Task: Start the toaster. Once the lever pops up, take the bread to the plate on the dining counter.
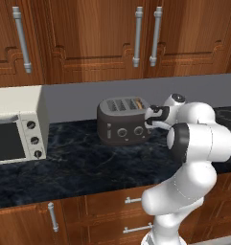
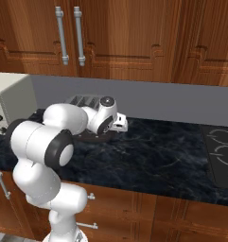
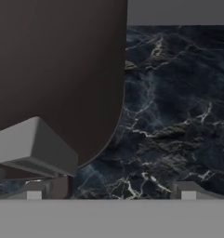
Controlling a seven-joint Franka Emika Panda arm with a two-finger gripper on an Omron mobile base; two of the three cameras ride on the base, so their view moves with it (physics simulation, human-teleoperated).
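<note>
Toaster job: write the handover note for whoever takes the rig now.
Gripper: open, holding nothing, at the right end of the toaster, with the grey lever just above one of the fingers.
Toaster: on the black marbled counter, right of the toaster oven. Bread shows in the slots.
Done: arm brought to the lever end.
Left: press the lever, wait for the pop, carry the bread to the plate.

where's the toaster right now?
The small dark grey rounded toaster sits mid-frame in the left base view on the black marbled counter, against the grey backsplash, right of the cream-white toaster oven.
</note>
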